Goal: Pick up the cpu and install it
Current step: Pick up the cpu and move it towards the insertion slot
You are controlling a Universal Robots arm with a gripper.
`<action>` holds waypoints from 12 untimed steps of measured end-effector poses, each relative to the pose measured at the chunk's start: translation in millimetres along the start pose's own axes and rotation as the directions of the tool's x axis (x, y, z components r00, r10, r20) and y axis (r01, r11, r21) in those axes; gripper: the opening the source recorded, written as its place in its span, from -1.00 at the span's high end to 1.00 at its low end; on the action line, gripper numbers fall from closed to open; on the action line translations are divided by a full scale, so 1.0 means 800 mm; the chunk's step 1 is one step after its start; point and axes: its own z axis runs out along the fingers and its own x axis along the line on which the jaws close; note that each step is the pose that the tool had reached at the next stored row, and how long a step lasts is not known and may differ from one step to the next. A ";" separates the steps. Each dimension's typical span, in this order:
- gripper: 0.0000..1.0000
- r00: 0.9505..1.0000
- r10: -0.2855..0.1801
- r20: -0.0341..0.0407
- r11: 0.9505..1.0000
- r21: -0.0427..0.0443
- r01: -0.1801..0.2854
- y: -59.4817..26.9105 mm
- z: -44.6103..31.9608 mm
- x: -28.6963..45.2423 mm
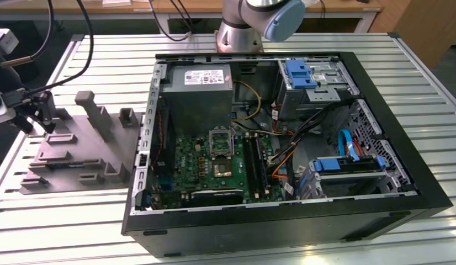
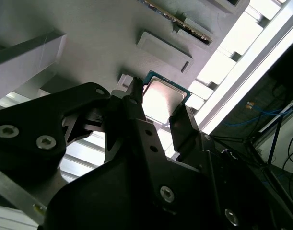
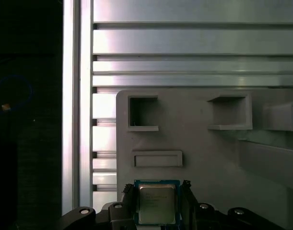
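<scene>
Exterior view: grey fixture [image 1: 80, 157] sits under my gripper [image 1: 36, 126], computer case [image 1: 272, 232] well beside it. Both wrist views: my fingers [image 3: 128, 197] pinch cpu [image 3: 157, 203] [image 2: 161, 98] edges.

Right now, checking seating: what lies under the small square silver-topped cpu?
Flat grey plastic fixture shows around the silver-topped square cpu; the spot directly beneath it is covered, so any pocket there is hidden.
</scene>
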 end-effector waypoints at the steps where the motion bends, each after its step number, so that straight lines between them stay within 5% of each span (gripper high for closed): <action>1: 0.06 1.000 0.000 0.000 1.000 0.000 0.000 0.000 -0.0003 0.0000; 12: 0.06 1.000 0.000 0.000 1.000 0.000 0.000 0.000 -0.0030 0.0000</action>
